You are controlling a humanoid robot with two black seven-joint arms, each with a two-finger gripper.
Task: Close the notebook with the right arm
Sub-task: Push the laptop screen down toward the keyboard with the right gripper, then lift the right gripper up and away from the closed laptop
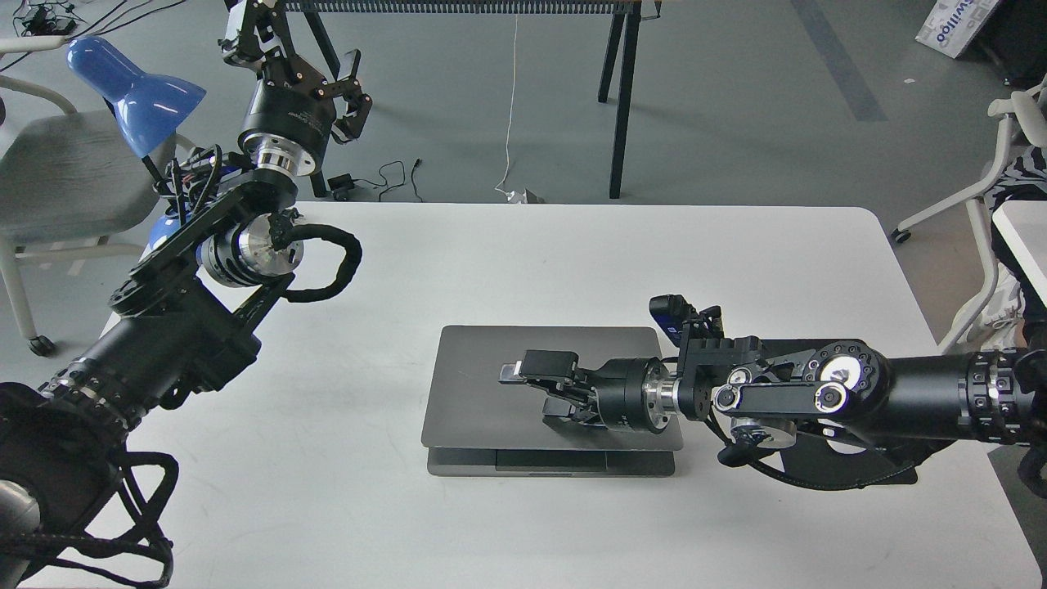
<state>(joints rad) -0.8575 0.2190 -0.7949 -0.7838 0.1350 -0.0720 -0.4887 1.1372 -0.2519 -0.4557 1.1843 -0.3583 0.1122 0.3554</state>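
The notebook [491, 368] lies in the middle of the white table [572, 245]. Its space-grey lid is folded down almost flat, and only a thin strip of the base and trackpad shows at the front edge [548, 462]. My right arm reaches in from the right, low over the lid. My right gripper [546, 391] is over the lid's middle, open and holding nothing. My left gripper [298, 57] is raised beyond the table's far left edge, open and empty.
A black mouse pad [867, 468] lies right of the notebook, mostly hidden under my right arm. A blue desk lamp [135, 86] stands at the far left by my left arm. Chairs stand off both sides of the table.
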